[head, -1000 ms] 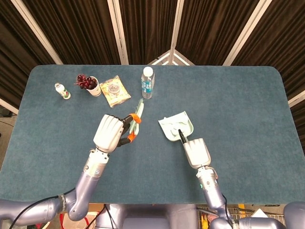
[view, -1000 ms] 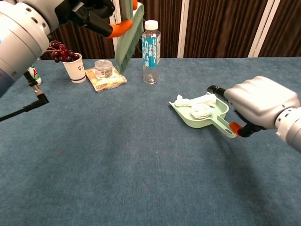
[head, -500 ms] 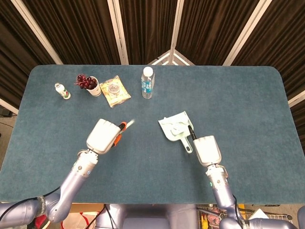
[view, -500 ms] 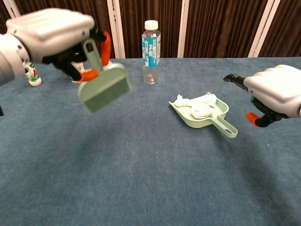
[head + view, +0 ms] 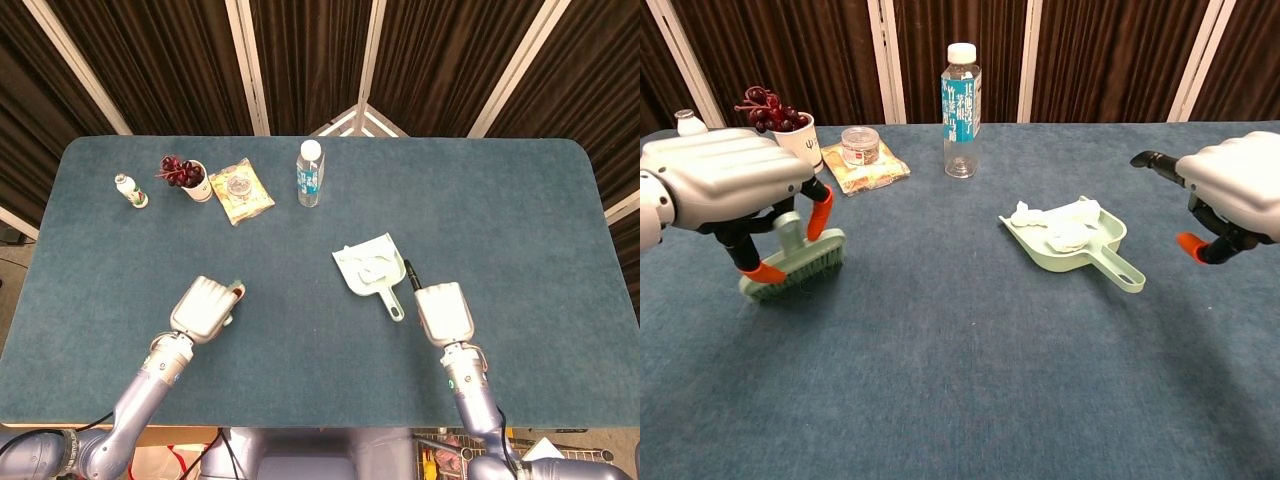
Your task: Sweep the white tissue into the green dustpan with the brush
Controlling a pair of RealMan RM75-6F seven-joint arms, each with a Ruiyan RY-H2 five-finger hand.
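The green dustpan [image 5: 1106,237] [image 5: 352,262] lies flat on the table right of centre, its handle towards me. Crumpled white tissue [image 5: 1066,236] [image 5: 372,267] sits inside it. My left hand [image 5: 725,185] [image 5: 205,308] has opened around the handle of the green brush [image 5: 796,269] at the front left. The brush's bristles rest on the table. In the head view the hand hides nearly all of the brush. My right hand [image 5: 1238,193] [image 5: 443,312] hovers to the right of the dustpan handle, clear of it and holding nothing.
At the back stand a water bottle [image 5: 961,110] [image 5: 310,173], a paper cup of grapes [image 5: 795,138] [image 5: 193,180], a snack packet with a small jar [image 5: 863,165] [image 5: 240,191] and a small white bottle [image 5: 130,190].
My left hand brought the brush down from high up to the table at the front left. My right hand drew back from the dustpan handle to the right.
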